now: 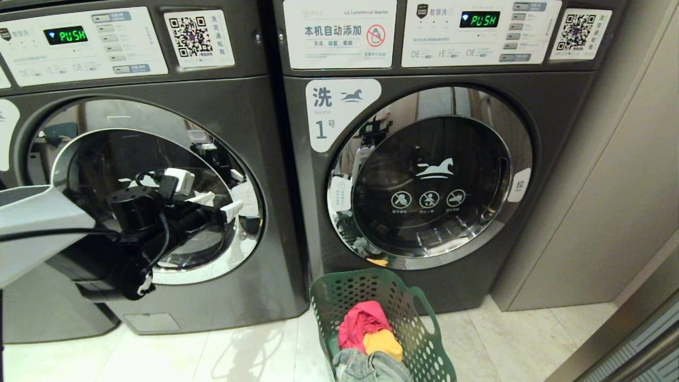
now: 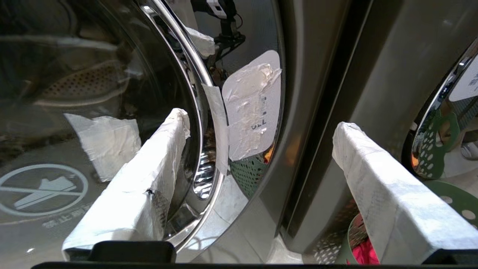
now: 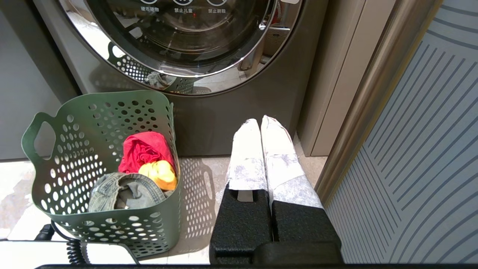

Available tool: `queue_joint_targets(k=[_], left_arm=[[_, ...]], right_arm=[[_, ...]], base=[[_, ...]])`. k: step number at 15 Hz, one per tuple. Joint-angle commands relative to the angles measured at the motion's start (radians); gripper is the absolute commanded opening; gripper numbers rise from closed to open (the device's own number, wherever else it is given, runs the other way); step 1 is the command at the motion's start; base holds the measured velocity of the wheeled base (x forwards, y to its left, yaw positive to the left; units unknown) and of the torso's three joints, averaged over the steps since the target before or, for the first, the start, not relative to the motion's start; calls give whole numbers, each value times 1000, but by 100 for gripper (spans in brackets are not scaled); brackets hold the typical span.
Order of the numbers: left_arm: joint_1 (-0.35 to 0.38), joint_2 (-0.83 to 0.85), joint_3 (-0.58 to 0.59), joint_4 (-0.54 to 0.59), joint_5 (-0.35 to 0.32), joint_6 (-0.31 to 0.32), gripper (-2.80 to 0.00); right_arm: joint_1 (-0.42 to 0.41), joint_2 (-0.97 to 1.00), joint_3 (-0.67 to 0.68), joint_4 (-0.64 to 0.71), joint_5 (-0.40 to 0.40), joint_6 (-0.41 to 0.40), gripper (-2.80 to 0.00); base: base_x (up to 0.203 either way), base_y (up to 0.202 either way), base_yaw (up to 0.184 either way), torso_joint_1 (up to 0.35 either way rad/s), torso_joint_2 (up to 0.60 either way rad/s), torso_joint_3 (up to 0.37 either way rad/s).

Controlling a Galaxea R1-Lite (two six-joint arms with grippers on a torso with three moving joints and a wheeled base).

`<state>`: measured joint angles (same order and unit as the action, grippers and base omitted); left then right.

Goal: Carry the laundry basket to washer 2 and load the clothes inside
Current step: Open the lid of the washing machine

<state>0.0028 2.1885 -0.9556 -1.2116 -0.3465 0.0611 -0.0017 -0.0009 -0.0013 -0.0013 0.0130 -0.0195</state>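
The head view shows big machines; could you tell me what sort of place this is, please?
Most likely a self-service laundry: two front-load washers side by side, QR-code stickers on their panels, and a laundry basket of clothes on the floor.

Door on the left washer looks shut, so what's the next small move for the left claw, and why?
Probably ease the open left claw forward to the taped tab at the door's right edge. The left-hand washer door is closed, the claw hangs in front of it, and the clothes lie in the laundry basket.
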Motion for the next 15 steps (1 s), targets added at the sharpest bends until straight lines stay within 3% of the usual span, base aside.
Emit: queue_joint_targets(k=[1,7,15], left_arm=[[1,28,-37,15,-19,0,0],[0,59,-55,21,-49,0,0],[-3,146,-181,45,-49,0,0]], right_arm=[[0,1,1,0,1,0,-280],[0,1,0,0,1,0,-280],[0,1,0,0,1,0,-280]], base=[[0,0,0,0,0,0],[0,0,0,0,0,0],[0,0,0,0,0,0]])
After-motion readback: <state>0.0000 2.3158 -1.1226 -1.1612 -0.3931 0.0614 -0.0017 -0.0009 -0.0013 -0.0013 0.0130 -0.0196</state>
